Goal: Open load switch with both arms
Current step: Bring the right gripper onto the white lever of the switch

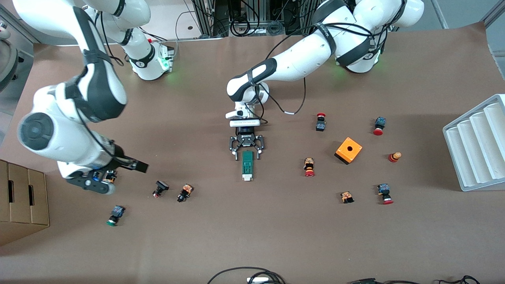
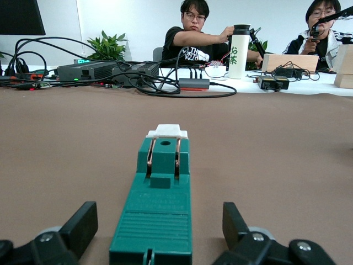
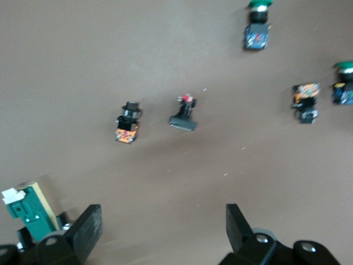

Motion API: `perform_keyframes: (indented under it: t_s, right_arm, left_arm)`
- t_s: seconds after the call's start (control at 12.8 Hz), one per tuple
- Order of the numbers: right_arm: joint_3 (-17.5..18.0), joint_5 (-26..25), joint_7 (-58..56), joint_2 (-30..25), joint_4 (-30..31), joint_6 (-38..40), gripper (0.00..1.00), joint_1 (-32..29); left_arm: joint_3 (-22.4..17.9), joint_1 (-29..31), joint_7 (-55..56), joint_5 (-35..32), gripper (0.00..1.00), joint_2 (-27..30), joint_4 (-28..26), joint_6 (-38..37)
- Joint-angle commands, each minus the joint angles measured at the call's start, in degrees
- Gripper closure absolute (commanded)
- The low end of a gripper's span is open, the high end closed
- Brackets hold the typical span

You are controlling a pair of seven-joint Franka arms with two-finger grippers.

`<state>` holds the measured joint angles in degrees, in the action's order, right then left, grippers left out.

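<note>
- The load switch point(image 1: 247, 165) lies flat mid-table, white end toward the front camera.
- It looks a light, rigid plastic block with smooth sides, likely to slide unless clamped across its narrow flanks.
- The left gripper point(image 1: 246, 149) straddles its green end, jaws wide, touching nothing.
- The right gripper point(image 3: 160, 234) hovers toward the right arm's end from the switch, jaws wide, empty.

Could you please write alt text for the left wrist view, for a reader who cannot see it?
A dark-green load switch lies on the brown table, between the open fingers of the left gripper, its white end pointing away. Past the table edge, two people sit at a cable-strewn desk.
</note>
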<state>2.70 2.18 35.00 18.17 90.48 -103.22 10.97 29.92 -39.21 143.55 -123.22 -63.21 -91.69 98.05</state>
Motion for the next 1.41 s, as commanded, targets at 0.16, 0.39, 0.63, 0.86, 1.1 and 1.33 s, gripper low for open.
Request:
perform_keyframes:
  t_s: [0.16, 0.39, 0.63, 0.86, 1.1, 1.33]
  right_arm:
    - [0.02, 0.11, 23.67, 10.98, -11.62, 1.88, 0.0, 9.13]
    - [-0.06, 0.11, 37.81, 18.1, -17.24, 0.56, 0.0, 15.02]
    - [-0.33, 0.19, 52.14, 25.05, -20.34, -7.32, 0.0, 19.25]
    - [-0.59, 1.59, 62.35, 29.1, -20.61, -14.45, 0.0, 22.06]
    - [-0.5, 2.73, 68.61, 31.65, -22.62, -16.23, 0.05, 22.25]
    - [-0.94, 7.48, 72.83, 32.1, -23.68, -14.83, 0.08, 21.55]
  left_arm:
    - [0.67, 0.89, 0.5, -1.23, 0.0, -1.48, 1.34, -0.67]
    - [0.67, 0.89, 0.42, -0.97, 0.01, -1.57, 1.42, -0.67]
    - [0.93, 0.8, 0.42, -0.88, 0.01, -1.48, 2.22, -0.49]
    - [1.11, 0.71, 0.42, -0.44, 0.0, -1.57, 1.95, -0.58]
    - [1.19, 0.27, 0.33, -0.09, 0.0, -1.83, 1.95, -0.58]
    - [1.28, 0.18, 0.5, 0.0, 0.0, -2.27, 1.78, -0.67]
